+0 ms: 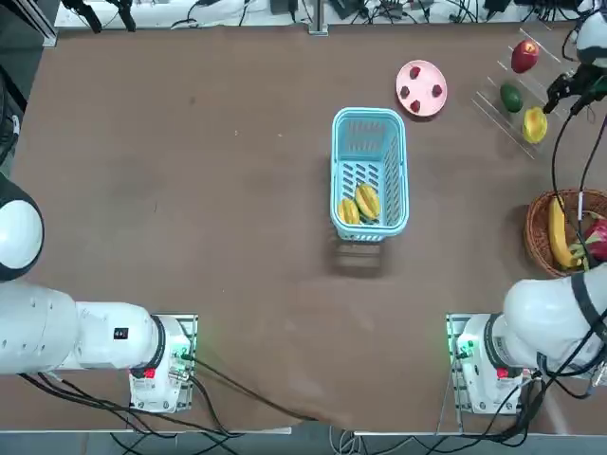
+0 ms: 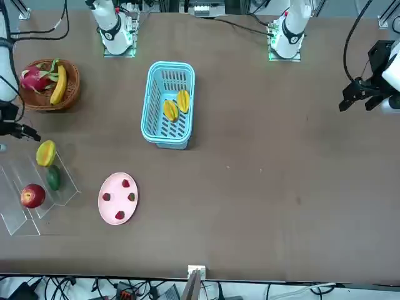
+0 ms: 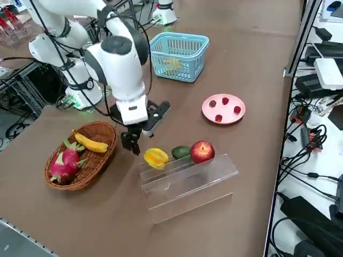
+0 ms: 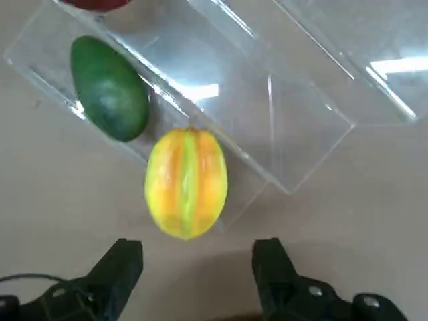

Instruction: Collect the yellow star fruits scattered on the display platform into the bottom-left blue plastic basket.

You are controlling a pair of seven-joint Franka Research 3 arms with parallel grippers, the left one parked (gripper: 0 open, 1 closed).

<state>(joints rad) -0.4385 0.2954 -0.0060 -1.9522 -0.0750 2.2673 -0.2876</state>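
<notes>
**A robot lab**

This is a lab where robots work. Two white arms (image 1: 76, 332) are bolted on metal plates (image 1: 171, 365) with green lights at the near edge of a big brown table (image 1: 190, 190). Black cables (image 1: 237, 398) run off that near edge. At the far edge lie more wires and plugs (image 1: 379, 9). Along the table's right side sit power bricks (image 3: 313, 83) and a white box (image 3: 328, 72). On the left stands a metal frame (image 3: 21, 80). Play fruit sits on the table.
</notes>
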